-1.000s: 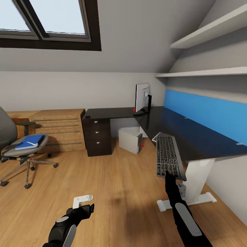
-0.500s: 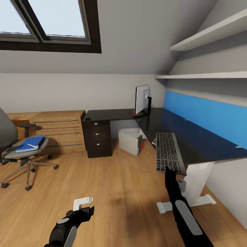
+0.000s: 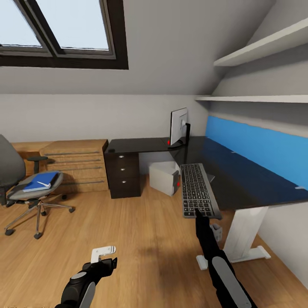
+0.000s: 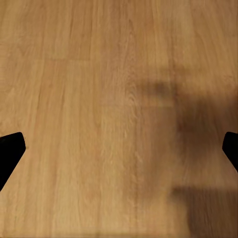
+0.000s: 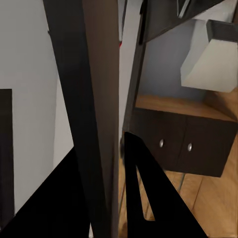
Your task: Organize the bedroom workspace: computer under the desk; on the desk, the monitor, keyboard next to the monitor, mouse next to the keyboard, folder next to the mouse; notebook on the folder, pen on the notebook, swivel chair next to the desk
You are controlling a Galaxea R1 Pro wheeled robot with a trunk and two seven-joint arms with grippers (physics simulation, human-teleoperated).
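Our left hand point(image 4: 119, 153) above bare oak plank floor point(image 4: 89, 99)

We see warm, light-brown boards running top to bottom through the frame, their grain fine and streaky, with a faint seam crossing at upper left. Two black fingertips point(image 4: 9, 151) poke in at the lower edges, one at the left border and one at the right, set far apart with open floor between them. A soft grey shadow spreads over the right half: a darker blot sits just right of centre in the upper part, and a broader dim patch darkens the lower right corner of the boards.
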